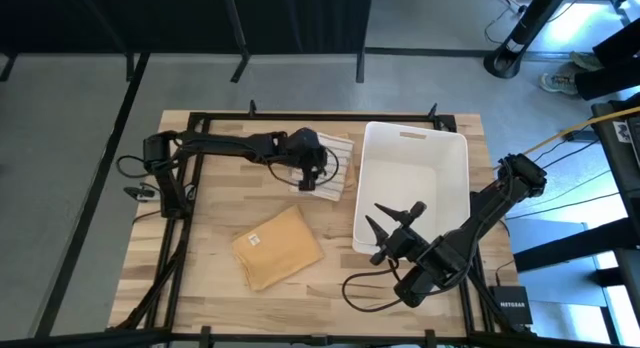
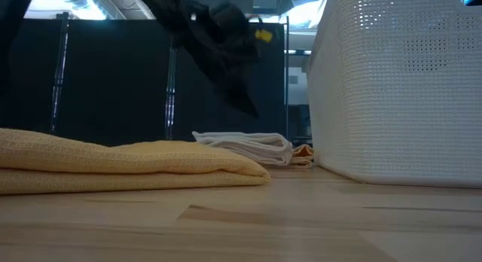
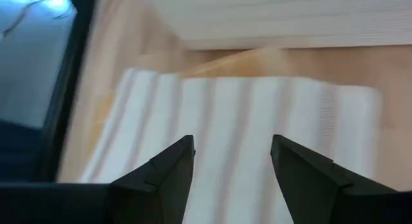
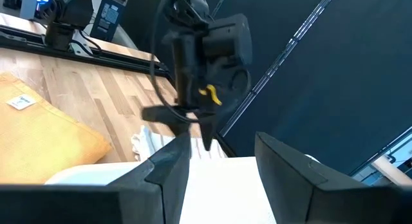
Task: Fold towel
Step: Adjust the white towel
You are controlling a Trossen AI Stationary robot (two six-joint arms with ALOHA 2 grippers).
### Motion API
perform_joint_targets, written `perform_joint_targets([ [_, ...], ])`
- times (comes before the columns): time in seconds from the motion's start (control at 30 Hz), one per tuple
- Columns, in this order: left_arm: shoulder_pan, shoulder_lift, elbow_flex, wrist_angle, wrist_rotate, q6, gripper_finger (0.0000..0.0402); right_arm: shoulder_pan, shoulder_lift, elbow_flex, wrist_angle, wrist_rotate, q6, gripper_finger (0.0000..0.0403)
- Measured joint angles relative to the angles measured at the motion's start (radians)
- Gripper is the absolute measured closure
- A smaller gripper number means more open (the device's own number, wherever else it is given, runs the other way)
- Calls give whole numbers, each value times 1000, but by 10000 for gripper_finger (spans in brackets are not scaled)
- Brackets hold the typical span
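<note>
A folded white striped towel [image 1: 333, 166] lies flat on the table beside the white bin; it also shows in the low view as the white towel [image 2: 248, 146] and fills the left wrist view as the towel [image 3: 244, 127]. An orange cloth edge [image 2: 303, 151] sticks out from under it. A folded yellow towel [image 1: 277, 246] lies nearer the front. My left gripper [image 1: 312, 176] hovers open just above the white towel, its fingers [image 3: 170, 169] clear of the cloth. My right gripper [image 1: 395, 220] waits open above the bin's near left corner.
The white plastic bin [image 1: 450, 148] stands right of the towels and rises as a tall wall [image 2: 399, 89] in the low view. A black frame [image 1: 200, 118] runs round the table top. Bare wood [image 1: 340, 288] lies in front of the yellow towel.
</note>
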Motion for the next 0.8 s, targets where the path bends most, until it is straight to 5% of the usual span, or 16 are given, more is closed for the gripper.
perform_joint_targets([
  [0.33,85,130,0,-88,20,-39,215,0,0,0,-1,0,-3,226],
  [0.8,85,75,-29,-507,-80,-125,215,0,0,0,0,-21,-19,226],
])
